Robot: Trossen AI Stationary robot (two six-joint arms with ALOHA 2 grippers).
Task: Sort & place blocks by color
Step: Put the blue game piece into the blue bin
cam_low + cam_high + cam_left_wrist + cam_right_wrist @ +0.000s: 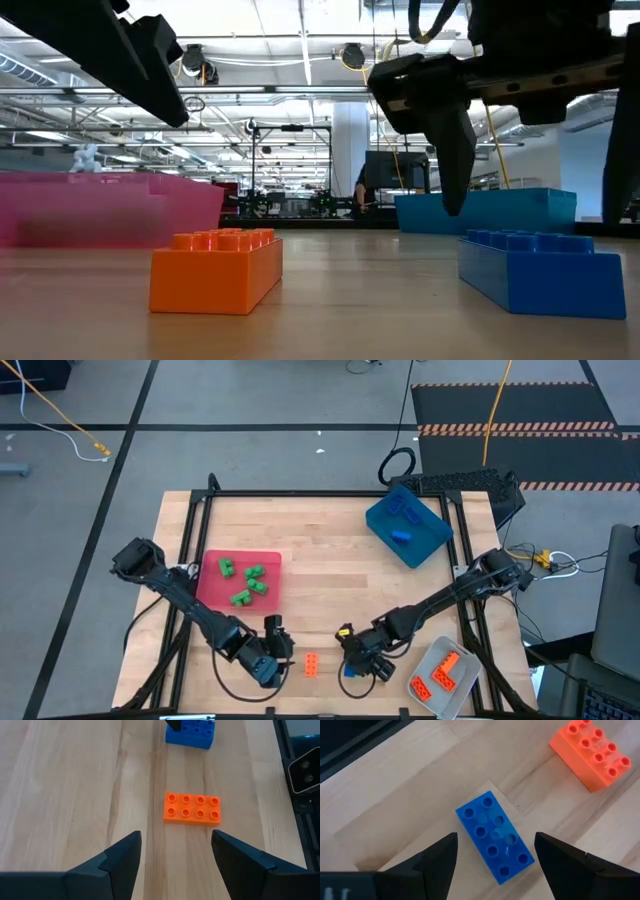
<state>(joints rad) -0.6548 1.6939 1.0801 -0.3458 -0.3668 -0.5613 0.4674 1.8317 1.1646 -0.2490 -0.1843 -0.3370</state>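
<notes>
An orange block lies flat, studs up, near the table's near edge, and a blue block lies just right of it. My left gripper is open and hovers left of the orange block, touching nothing. My right gripper is open above the blue block, one finger on either side and clear of it. In the low view the right gripper hangs over the blue block, with the orange block beside it.
A red tray at the left holds several green blocks. A blue tray at the far right holds blue blocks. A clear-grey tray at the near right corner holds orange blocks. Bare wood lies in the table's middle.
</notes>
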